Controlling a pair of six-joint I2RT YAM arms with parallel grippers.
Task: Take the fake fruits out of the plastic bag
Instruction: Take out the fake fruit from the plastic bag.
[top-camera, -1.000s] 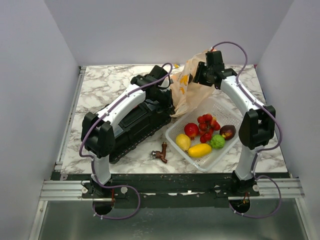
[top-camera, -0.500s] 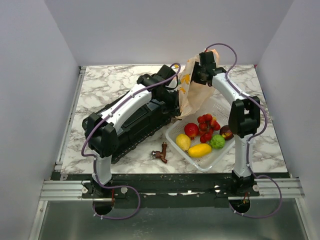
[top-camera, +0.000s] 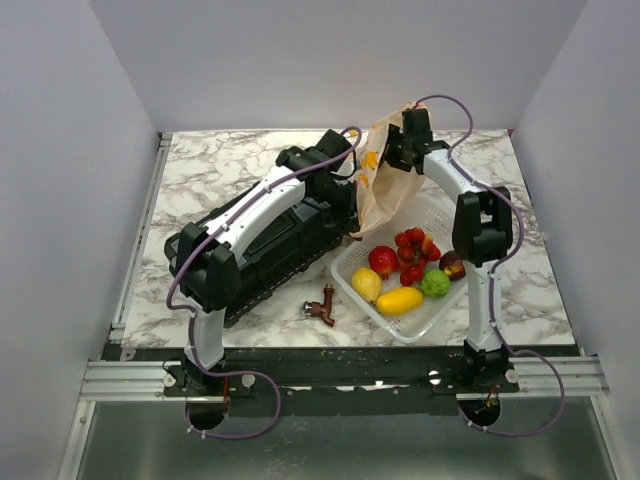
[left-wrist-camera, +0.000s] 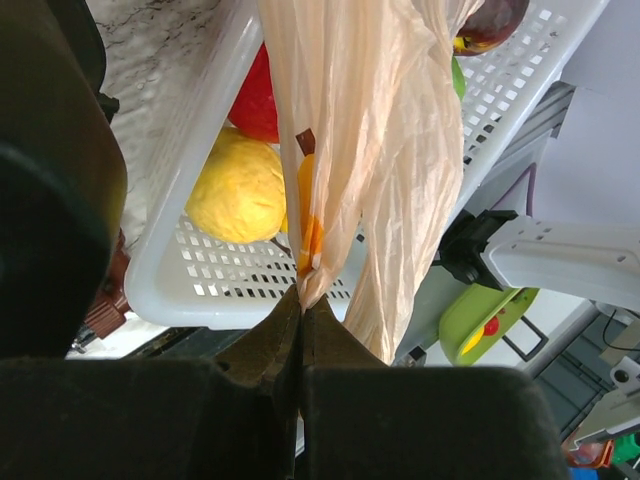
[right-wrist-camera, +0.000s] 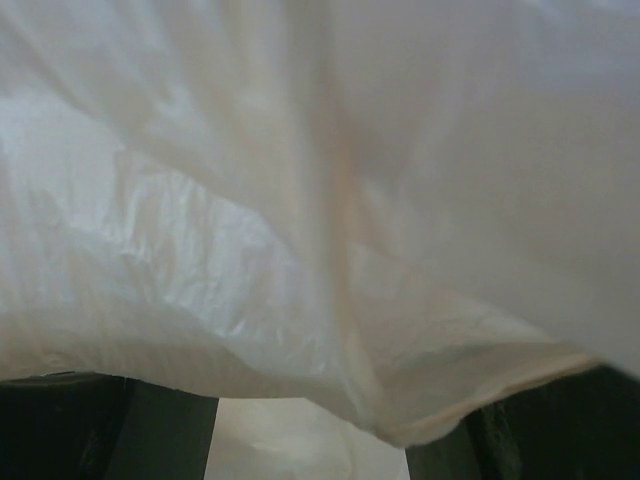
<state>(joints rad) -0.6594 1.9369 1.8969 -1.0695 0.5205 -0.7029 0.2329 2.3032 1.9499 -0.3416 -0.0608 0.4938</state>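
Note:
The plastic bag hangs raised over the far corner of the white mesh basket. My left gripper is shut on its lower edge; the left wrist view shows the jaws pinching the film at the tips. My right gripper is at the bag's top. In the right wrist view the film fills the frame and drapes between fingers that stand apart. In the basket lie the apple, berry cluster, lime, plum, lemon and mango.
A long black case lies on the marble table under my left arm. A small brown object lies on the table just left of the basket. White walls close in the table on three sides.
My right arm has folded inward, its elbow swinging left over the basket, and its gripper has shifted a little left at the bag's top. The bag has narrowed. My left gripper edged right.

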